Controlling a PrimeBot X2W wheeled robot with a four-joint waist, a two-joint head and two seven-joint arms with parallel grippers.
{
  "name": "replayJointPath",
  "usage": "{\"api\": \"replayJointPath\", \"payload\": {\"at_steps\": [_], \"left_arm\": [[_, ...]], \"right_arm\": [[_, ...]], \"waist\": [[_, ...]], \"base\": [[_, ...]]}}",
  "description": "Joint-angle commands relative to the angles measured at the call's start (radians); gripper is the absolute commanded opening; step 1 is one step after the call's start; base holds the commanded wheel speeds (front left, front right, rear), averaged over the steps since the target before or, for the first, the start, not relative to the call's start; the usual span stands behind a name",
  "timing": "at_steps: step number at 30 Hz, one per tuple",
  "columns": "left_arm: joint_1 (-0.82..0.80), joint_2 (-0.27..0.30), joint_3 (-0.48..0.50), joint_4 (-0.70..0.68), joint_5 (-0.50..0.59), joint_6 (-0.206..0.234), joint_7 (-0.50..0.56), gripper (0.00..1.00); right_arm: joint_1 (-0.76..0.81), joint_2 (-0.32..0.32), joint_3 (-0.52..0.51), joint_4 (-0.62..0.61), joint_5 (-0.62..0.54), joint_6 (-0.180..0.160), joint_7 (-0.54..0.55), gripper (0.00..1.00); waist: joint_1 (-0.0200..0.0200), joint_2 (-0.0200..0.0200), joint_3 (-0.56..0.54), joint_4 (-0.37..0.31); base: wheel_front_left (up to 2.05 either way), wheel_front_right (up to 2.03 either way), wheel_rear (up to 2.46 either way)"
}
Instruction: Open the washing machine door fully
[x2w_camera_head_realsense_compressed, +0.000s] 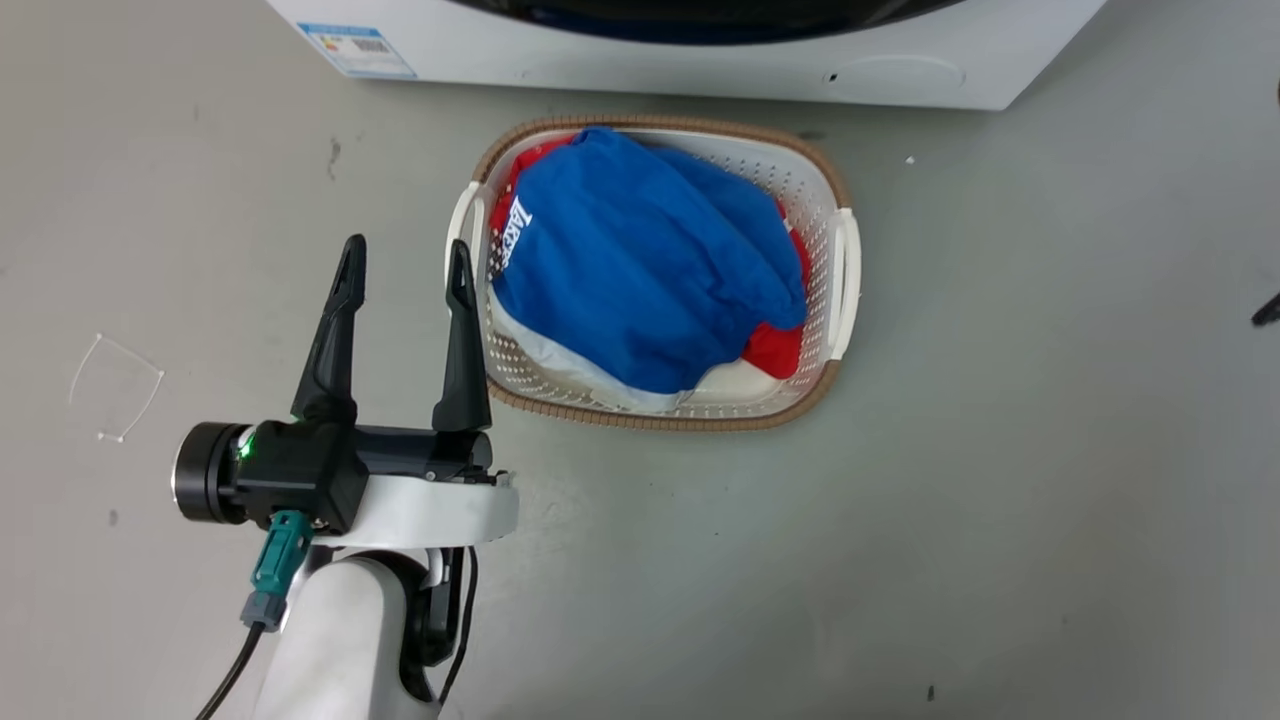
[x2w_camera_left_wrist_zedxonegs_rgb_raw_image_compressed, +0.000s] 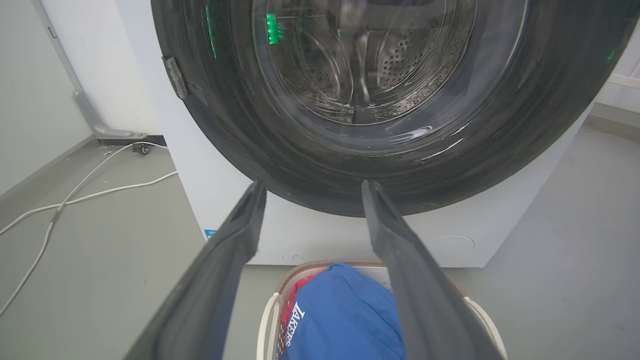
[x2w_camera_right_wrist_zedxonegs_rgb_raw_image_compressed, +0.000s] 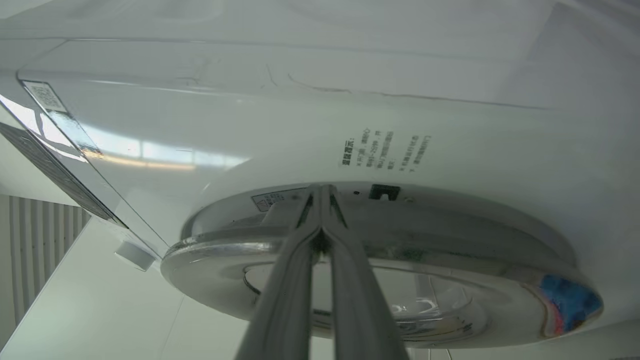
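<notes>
Left gripper (x2w_camera_head_realsense_compressed: 406, 250) – released, its two dark fingers spread wide with nothing between them. It hangs over the grey floor (x2w_camera_head_realsense_compressed: 1000, 500) just left of the laundry basket (x2w_camera_head_realsense_compressed: 835, 190). In the head view its inner fingertip overlaps the basket's left handle; contact cannot be told. The left wrist view looks along this gripper at the lower arc of the washing machine door (x2w_camera_left_wrist_zedxonegs_rgb_raw_image_compressed: 450, 165), apart from it.

Right gripper (x2w_camera_right_wrist_zedxonegs_rgb_raw_image_compressed: 320, 189) – clenched, fingers (x2w_camera_right_wrist_zedxonegs_rgb_raw_image_compressed: 295, 280) pressed together along their length and gripping nothing visible. They cross the door's glossy rim seen edge-on. The tips end at the gap between the rim and the white front, beside a small dark slot (x2w_camera_right_wrist_zedxonegs_rgb_raw_image_compressed: 385, 191). Whether they touch the rim cannot be told.

Washing machine door: black ring around bulging glass, standing ajar from the washing machine (x2w_camera_left_wrist_zedxonegs_rgb_raw_image_compressed: 325, 235), with the perforated drum (x2w_camera_left_wrist_zedxonegs_rgb_raw_image_compressed: 400, 60) visible through it. It is not latched. A small fitting (x2w_camera_left_wrist_zedxonegs_rgb_raw_image_compressed: 175, 75) sits on the ring's left edge in the left wrist view.

Laundry basket: white with a brown woven rim, standing on the floor near the machine's base, below the door. It holds a blue garment (x2w_camera_head_realsense_compressed: 640, 280) heaped over red cloth (x2w_camera_head_realsense_compressed: 775, 350).

Surroundings: a blue label sticker (x2w_camera_head_realsense_compressed: 355, 48) at the machine's lower left corner; a faint round service flap (x2w_camera_left_wrist_zedxonegs_rgb_raw_image_compressed: 452, 245) at its lower right. White cables (x2w_camera_left_wrist_zedxonegs_rgb_raw_image_compressed: 75, 192) trail over the floor beside the machine. Grey floor spreads wide to the basket's right and on its near side.
</notes>
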Motion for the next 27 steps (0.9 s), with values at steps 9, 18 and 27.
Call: {"api": "replayJointPath", "payload": {"at_steps": [9, 18, 27], "left_arm": [[-0.032, -0.001, -0.027, -0.003, -0.03, 0.022, -0.003, 1.0], [-0.043, -0.001, -0.034, -0.002, -0.044, 0.032, -0.003, 1.0], [-0.045, -0.001, -0.028, 0.006, -0.042, 0.029, -0.003, 1.0]], "right_arm": [[-0.18, -0.039, 0.117, 0.115, -0.091, 0.0, 0.079, 0.0], [-0.21, -0.019, 0.192, 0.12, -0.103, 0.0, 0.183, 0.0], [-0.146, -0.023, 0.208, 0.076, -0.091, 0.0, 0.238, 0.0]], "waist": [[-0.0003, -0.0001, 0.063, 0.043], [-0.0003, -0.0001, 0.082, 0.054], [-0.0003, -0.0001, 0.069, 0.042]], "base": [[0.0, 0.0, 0.0], [0.0, 0.0, 0.0], [0.0, 0.0, 0.0]]}}
